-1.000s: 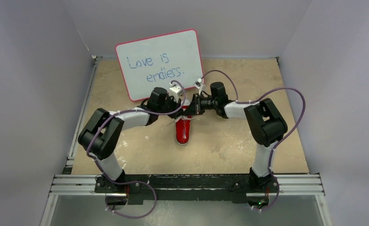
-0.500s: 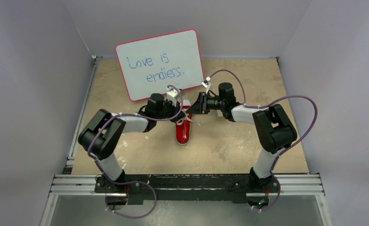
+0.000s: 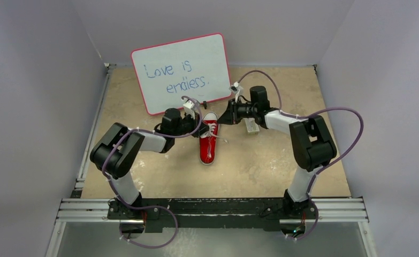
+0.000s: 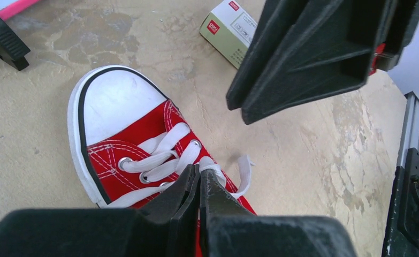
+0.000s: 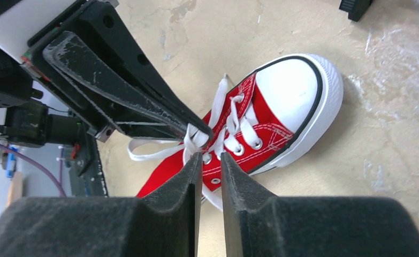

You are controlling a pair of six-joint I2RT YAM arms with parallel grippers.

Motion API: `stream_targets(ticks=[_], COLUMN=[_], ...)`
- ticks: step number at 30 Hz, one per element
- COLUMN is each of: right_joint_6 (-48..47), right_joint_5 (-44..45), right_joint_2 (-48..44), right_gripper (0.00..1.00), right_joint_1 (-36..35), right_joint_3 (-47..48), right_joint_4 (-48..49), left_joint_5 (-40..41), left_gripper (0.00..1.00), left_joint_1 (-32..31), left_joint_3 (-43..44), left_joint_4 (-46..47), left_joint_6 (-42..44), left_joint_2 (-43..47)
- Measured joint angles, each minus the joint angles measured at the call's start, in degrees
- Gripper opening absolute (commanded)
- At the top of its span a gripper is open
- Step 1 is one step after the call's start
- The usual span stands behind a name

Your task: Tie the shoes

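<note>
The red sneaker lies mid-table, its white toe cap toward the whiteboard. It also shows in the left wrist view and the right wrist view. My left gripper sits at the shoe's left and is shut on a white lace near the upper eyelets; its tips pinch the lace there too. My right gripper hovers right of the toe, its jaws a narrow gap apart and empty. A loose lace end lies on the table beside the shoe.
A whiteboard with a pink frame stands behind the shoe on black feet. A small white box lies right of the shoe, under the right arm. Grey walls close in the sides and back.
The grippers drew apart: the left barely moved, still holding the lace, the right moved right and back. The white box came into sight.
</note>
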State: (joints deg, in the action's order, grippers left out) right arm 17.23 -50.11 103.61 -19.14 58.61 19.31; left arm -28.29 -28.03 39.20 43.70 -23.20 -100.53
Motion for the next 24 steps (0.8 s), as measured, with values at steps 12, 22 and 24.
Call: stream_targets(ticks=[12,22,24], right_joint_6=[-7.06,-10.54,-10.86], right_joint_5=[-1.09,-3.23,-3.54], right_joint_2=[5.20,5.20,5.20], right_gripper=[0.28,0.30,0.31], right_joint_1=[-2.71,-3.65,-3.69], right_joint_3=[2.78,2.78,2.78], right_joint_4=[-2.40,-2.29,-2.29], left_joint_5=[-1.55,-3.28,-3.67], left_gripper=[0.00,0.00,0.00], left_joint_1=[0.00,0.28,0.33], left_joint_3=[0.00,0.00,-0.02], left_joint_4=[0.50,1.90,2.49], left_joint_6=[-0.28,-1.38,-1.79], left_joint_2=[-0.52,-0.96,-1.18])
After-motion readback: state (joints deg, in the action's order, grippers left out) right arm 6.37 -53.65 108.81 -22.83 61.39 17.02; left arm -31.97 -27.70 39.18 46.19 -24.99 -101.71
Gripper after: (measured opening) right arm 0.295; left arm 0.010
